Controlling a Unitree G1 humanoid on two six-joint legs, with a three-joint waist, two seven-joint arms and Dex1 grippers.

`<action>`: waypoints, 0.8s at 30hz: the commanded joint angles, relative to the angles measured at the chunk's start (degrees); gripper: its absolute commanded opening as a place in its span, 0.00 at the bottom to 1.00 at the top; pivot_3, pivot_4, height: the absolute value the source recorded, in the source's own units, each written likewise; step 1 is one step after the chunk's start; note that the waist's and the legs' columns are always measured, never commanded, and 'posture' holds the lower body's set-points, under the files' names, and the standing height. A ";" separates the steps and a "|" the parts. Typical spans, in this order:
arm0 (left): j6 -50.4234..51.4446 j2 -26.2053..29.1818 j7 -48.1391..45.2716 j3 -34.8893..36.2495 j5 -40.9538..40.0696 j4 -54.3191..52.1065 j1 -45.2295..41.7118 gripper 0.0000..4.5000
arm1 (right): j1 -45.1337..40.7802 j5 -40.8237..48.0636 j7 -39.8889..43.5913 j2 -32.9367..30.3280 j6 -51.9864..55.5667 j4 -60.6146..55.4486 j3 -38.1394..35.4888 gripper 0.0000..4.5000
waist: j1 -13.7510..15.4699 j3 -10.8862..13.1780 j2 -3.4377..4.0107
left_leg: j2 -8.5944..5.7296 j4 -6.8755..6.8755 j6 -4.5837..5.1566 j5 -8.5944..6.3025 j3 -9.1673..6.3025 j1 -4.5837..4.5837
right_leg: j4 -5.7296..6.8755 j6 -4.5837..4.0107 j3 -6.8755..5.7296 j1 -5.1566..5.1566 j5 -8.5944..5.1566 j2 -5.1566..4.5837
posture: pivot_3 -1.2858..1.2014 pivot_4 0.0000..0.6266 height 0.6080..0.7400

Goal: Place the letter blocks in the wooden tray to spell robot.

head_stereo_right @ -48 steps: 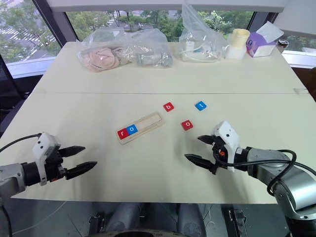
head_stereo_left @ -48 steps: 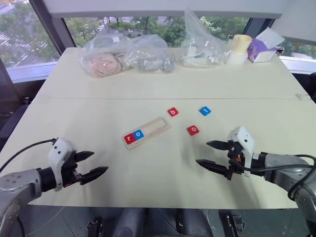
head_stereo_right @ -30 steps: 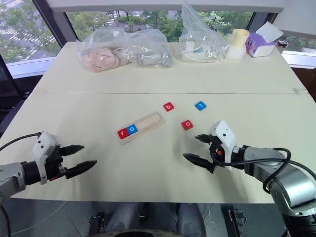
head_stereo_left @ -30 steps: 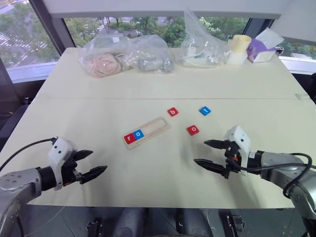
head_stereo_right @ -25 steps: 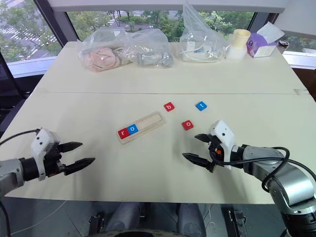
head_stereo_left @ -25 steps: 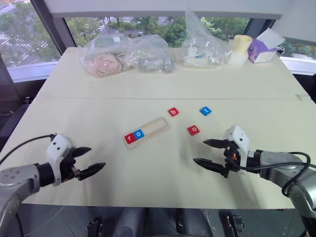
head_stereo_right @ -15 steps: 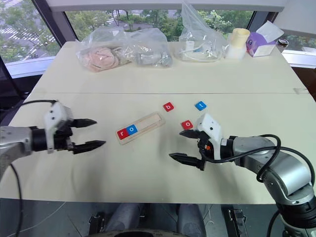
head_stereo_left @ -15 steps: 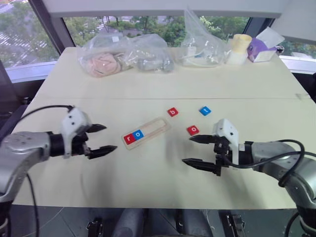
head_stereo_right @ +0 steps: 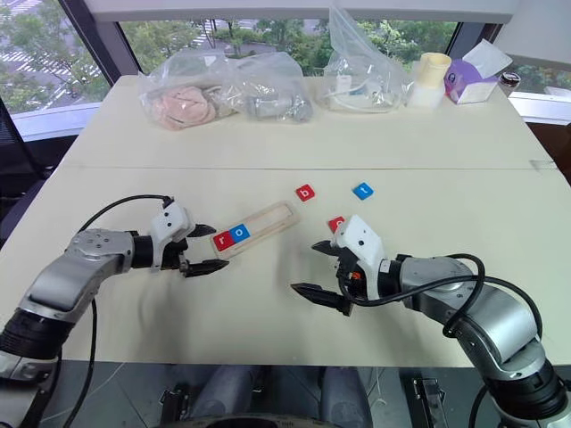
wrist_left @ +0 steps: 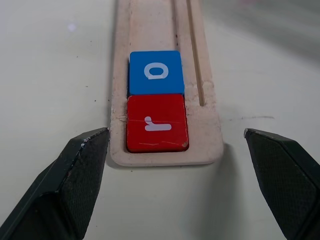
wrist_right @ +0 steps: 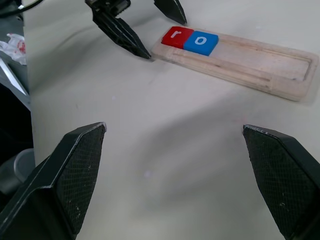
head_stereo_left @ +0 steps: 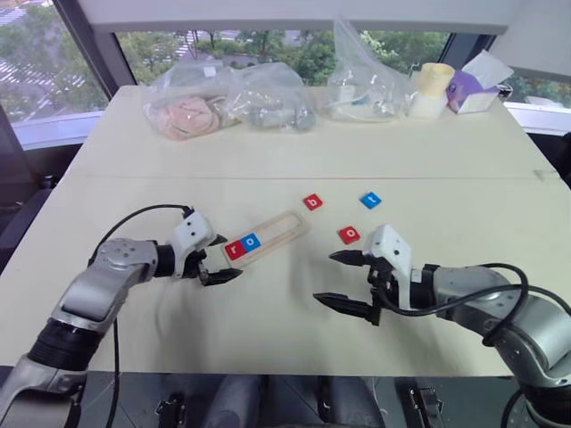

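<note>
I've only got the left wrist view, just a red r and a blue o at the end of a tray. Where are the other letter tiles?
Observer: Three lie loose on the table past the wooden tray: a red b tile, a blue t tile and a red o tile.
Operator: Where's the other arm?
Observer: The right gripper hovers open just short of the red o tile.
Operator: And how does my gripper sit against the tray?
Observer: The left gripper is open, straddling the tray's r end.
</note>
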 commanded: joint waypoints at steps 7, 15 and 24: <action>-2.82 -4.90 4.89 -2.37 6.41 6.10 0.50 1.00 | -0.33 -0.95 -0.46 0.72 -1.93 -1.47 0.30 0.99 | 0.38 -0.19 0.17 | -0.03 0.10 -0.01 -0.01 -0.04 0.21 | -0.01 0.06 -0.01 0.30 0.02 -0.04 | 0.52 0.24 1.00; -3.06 -6.08 4.11 -2.61 6.95 6.29 0.56 0.88 | -0.46 -1.68 -0.58 0.96 -2.63 -0.85 0.51 1.00 | 1.48 -0.29 0.22 | -0.01 0.14 -0.01 -0.01 -0.03 0.27 | -0.02 0.13 -0.01 0.35 0.04 -0.05 | 0.52 0.24 1.00; -7.26 -6.29 -0.63 -0.09 3.33 5.90 -1.89 0.70 | 1.45 -1.73 -1.02 0.96 -2.77 0.06 -1.89 1.00 | 1.46 -0.29 0.22 | 0.00 0.13 -0.01 -0.01 -0.03 0.26 | -0.03 0.13 -0.02 0.34 0.05 -0.04 | 0.52 0.24 1.00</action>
